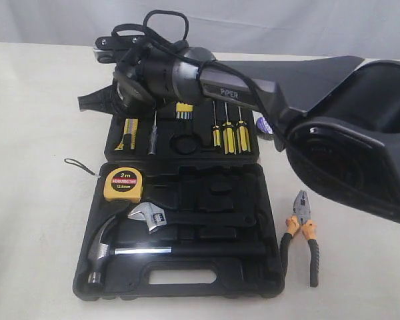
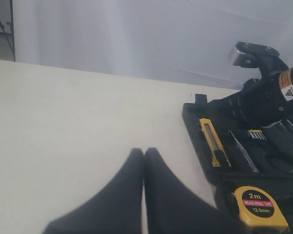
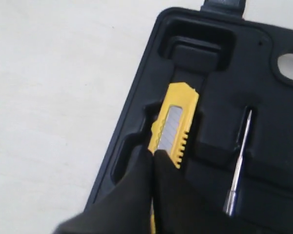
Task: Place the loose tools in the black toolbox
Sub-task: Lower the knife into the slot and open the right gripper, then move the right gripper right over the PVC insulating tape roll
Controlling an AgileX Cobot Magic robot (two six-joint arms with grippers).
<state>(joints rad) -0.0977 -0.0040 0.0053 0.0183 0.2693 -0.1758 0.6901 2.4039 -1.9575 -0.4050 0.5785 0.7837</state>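
Right wrist view shows closed fingers [image 3: 129,195] over the yellow-black utility knife [image 3: 178,119], grey segmented blade showing.

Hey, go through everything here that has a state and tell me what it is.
black toolbox: open, lying flat.
tape measure: in its slot, blade wound in.
utility knife: in its slot.
pliers: on the table, outside the box.
tape roll: outside the box, partly hidden.
left gripper: jaws shut, empty.
right gripper: jaws shut, tips in the air.
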